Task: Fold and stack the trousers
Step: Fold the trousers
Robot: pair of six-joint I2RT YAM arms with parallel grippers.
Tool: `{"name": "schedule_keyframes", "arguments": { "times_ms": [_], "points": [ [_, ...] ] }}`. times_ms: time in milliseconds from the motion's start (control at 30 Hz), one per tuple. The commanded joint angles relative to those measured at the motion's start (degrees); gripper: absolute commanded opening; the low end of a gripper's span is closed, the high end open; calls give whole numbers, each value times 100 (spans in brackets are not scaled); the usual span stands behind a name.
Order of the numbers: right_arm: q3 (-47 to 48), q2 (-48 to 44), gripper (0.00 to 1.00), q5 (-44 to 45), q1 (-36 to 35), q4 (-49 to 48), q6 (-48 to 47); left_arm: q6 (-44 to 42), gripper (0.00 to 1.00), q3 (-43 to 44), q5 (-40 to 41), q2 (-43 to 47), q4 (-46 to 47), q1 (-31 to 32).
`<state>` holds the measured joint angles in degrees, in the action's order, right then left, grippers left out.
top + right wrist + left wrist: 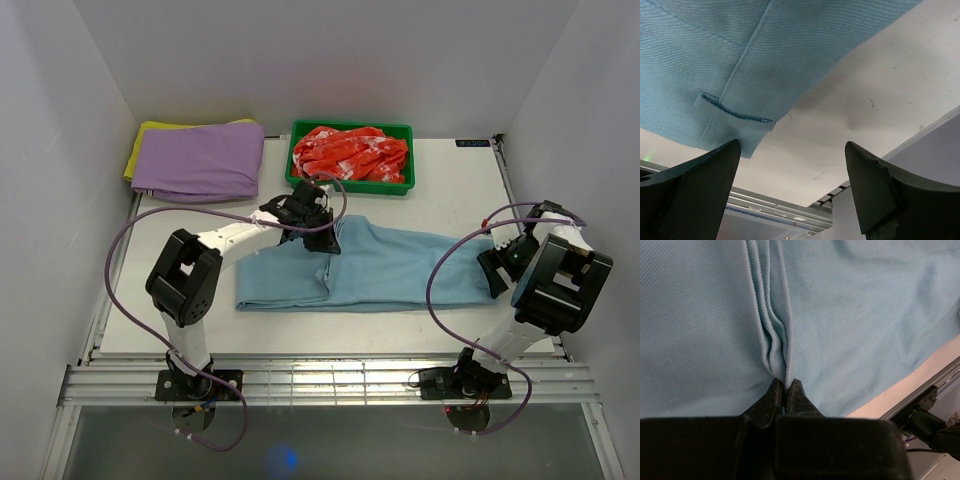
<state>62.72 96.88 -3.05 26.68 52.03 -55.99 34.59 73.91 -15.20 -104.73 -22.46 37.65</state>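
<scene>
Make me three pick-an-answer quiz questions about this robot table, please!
1. Where is the red-and-white patterned cloth? A in the green plastic tray B on a chair C on the floor
2. What colour are the long soft cloth trousers? A purple B light blue C green
3. What is the left gripper doing? A wide open B shut on the trousers C holding a cup
Answers: 1 A, it fills the tray; 2 B, sky-blue in every view; 3 B, its fingertips pinch a cloth ridge.
</scene>
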Motion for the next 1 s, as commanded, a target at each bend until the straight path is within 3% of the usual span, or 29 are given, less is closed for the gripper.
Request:
{"name": "schedule_keyframes", "arguments": {
  "times_ms": [0,233,300,333,400,433,500,633,667,733,800,833,967],
  "points": [
    [-67,-20,90,-135,31,-18,-123,188,0,194,-35,-100,242,111],
    [-67,-38,90,-170,31,-17,-132,303,1,361,-62,-408,347,252],
    [-76,-29,90,-187,31,-17,-132,285,16,413,-71,-469,347,269],
    [-76,-29,90,-196,31,-26,-132,250,36,431,-71,-452,347,269],
    [-32,-38,90,-231,31,-9,-123,145,51,475,-45,-382,295,269],
    [-14,-38,90,-249,31,9,-123,-29,68,467,-27,-243,277,269],
    [47,-64,90,-353,31,96,-97,-276,78,440,35,-49,129,269],
    [450,-204,92,-801,-65,438,-27,-926,80,126,-245,801,-180,50],
    [530,-327,93,-933,-127,518,-9,-1189,77,-24,-429,996,-197,-246],
    [732,-468,93,-1328,-389,754,96,-1593,74,-454,-1438,1383,-276,-686],
    [847,-705,94,-1801,-645,905,245,-2349,69,-727,-2377,1849,-547,-1547],
    [882,-775,94,-1944,-933,1001,316,-2552,68,-868,-3261,1981,-671,-1837],
    [874,-1109,95,-2533,-1822,968,737,-3194,68,-1509,-3569,2343,-1435,-3294]
  ]
}}
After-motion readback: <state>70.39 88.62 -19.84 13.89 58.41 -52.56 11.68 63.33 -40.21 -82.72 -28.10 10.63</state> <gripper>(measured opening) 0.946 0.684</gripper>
